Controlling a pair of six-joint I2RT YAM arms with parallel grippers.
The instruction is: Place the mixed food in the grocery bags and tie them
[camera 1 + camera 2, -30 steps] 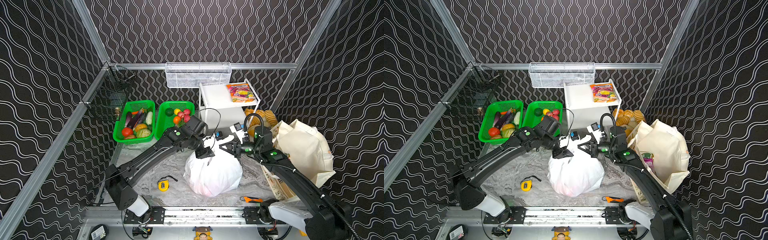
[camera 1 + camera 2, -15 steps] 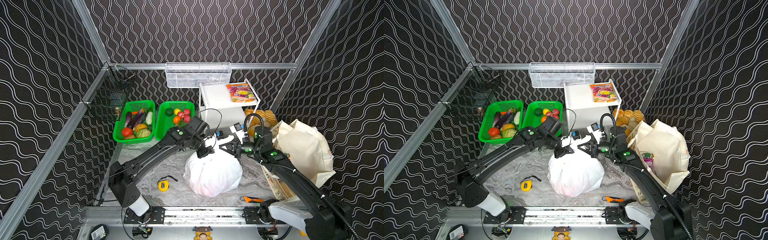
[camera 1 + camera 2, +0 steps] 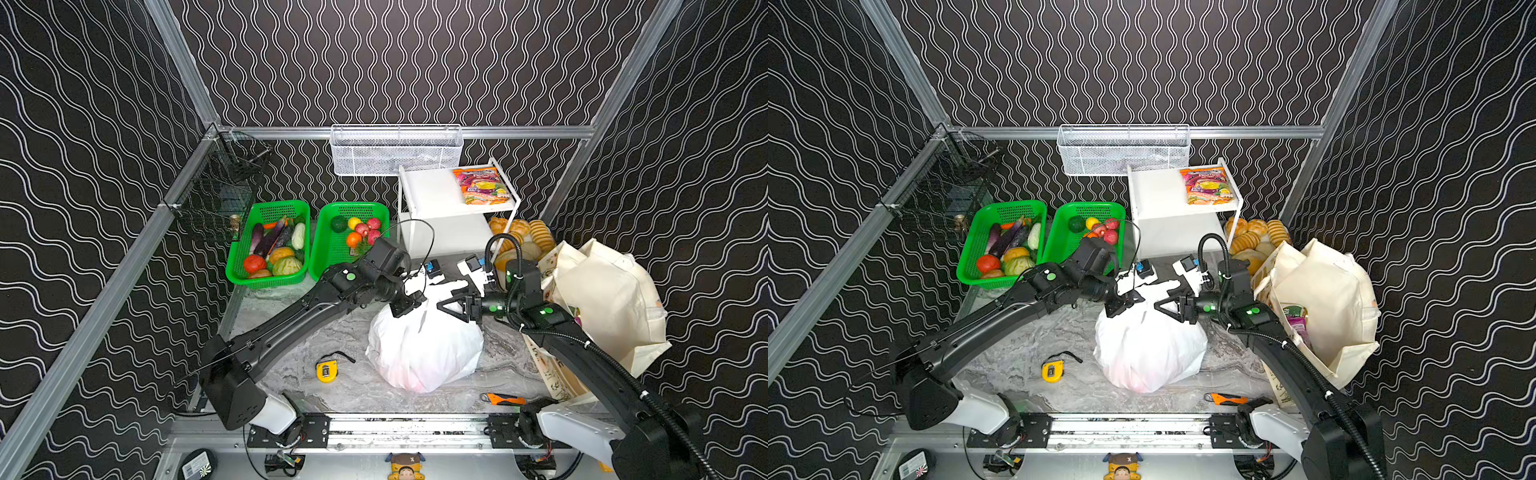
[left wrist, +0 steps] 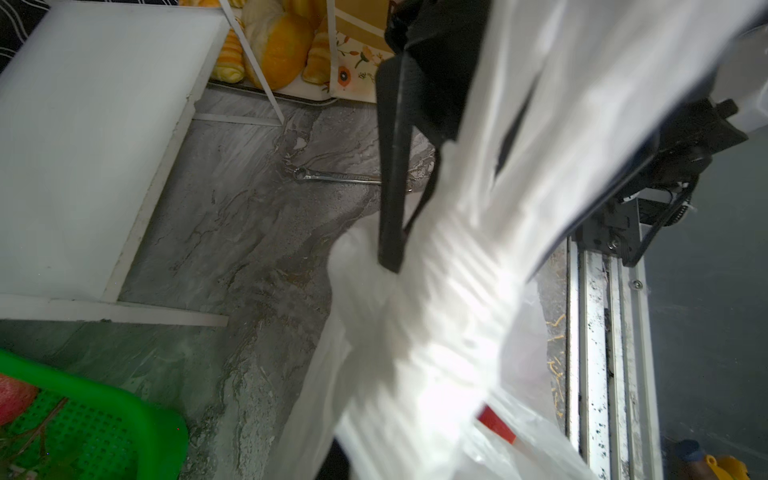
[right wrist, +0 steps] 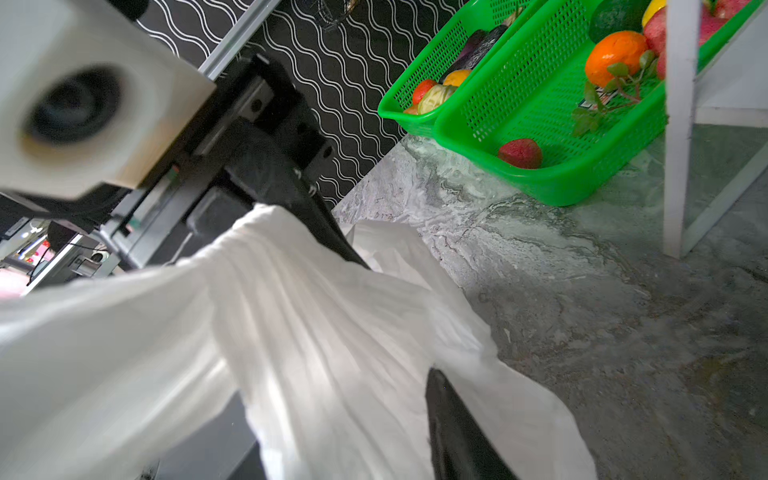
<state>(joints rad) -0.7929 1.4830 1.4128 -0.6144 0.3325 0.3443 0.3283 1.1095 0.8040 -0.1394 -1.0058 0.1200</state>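
Left tool (image 3: 406, 306) clamped shut on gathered handle of white plastic bag (image 3: 424, 353). Right tool (image 3: 445, 306) facing it, jaws parted, plastic against one finger (image 5: 453, 432). Bag body below both.

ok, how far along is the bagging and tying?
Done: white plastic bag looks full; cream tote holds something purple and green. In hand: left pincer shut on the plastic bag's bunched top, right pincer open beside it; no knot visible. Left: tie the plastic bag; a snack packet lies on the shelf.

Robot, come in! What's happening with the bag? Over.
Left hand shut on white bag top. Right hand open beside it. Bag full, on table. Tape measure nearby, not blocking.
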